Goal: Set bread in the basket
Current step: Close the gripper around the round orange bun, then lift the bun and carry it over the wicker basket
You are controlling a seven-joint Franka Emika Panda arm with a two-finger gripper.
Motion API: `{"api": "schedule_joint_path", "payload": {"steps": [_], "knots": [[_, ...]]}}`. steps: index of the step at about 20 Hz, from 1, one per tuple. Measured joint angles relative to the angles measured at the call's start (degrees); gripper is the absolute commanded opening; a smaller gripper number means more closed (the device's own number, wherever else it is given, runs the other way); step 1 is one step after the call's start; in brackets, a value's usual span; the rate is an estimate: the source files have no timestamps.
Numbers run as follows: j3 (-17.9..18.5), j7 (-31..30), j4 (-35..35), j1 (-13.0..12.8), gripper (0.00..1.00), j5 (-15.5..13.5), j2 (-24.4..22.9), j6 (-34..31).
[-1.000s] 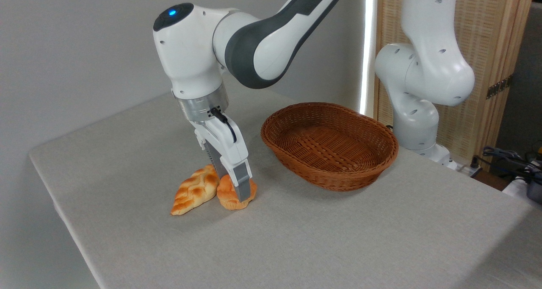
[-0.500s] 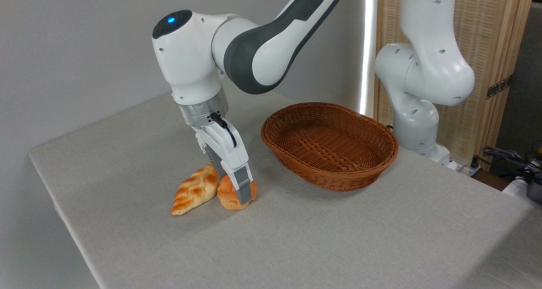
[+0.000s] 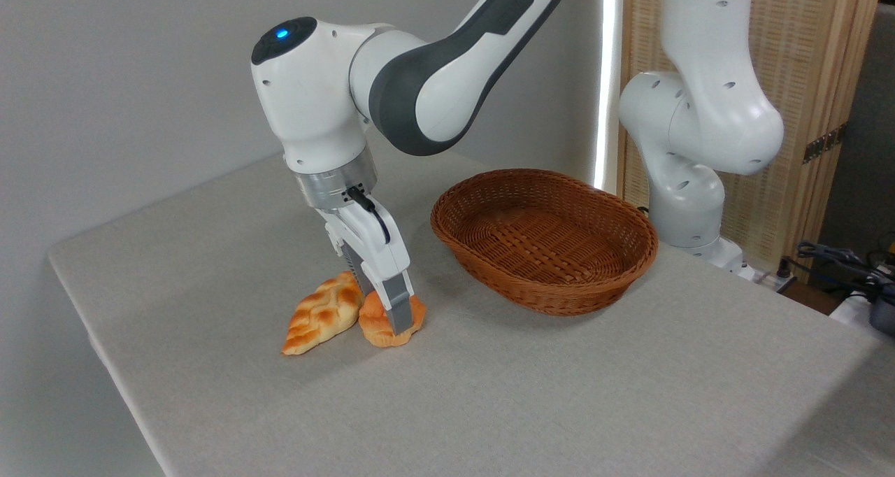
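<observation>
The bread [image 3: 373, 325], a small round orange-golden bun, rests on the grey table well in from its left edge. My gripper [image 3: 388, 321] comes down over it from above. The near grey finger [image 3: 398, 310] presses on the bun's front side, while the far finger is hidden behind the bun. The jaws are still closing on the bun, which still touches the table. The basket [image 3: 552, 301], oval brown wicker, stands to the right of the bun and holds nothing.
A longer braided golden loaf [image 3: 318, 316] lies right against the bun's left side. The arm's white base [image 3: 689, 183] stands behind the basket at the table's back right. The table edge [image 3: 105, 351] runs well to the left of the loaf.
The gripper sank a little onto the bun and its near finger shifted slightly inward against it. The bun, the loaf and the basket have stayed in place.
</observation>
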Motion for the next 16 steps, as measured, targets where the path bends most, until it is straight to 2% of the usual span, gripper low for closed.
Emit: {"api": "schedule_joint_path", "payload": {"steps": [3, 16], "knots": [[0.00, 0.72, 0.00, -0.01, 0.35, 0.00, 0.00, 0.00], [0.00, 0.68, 0.78, -0.01, 0.36, 0.00, -0.75, 0.00]]}}
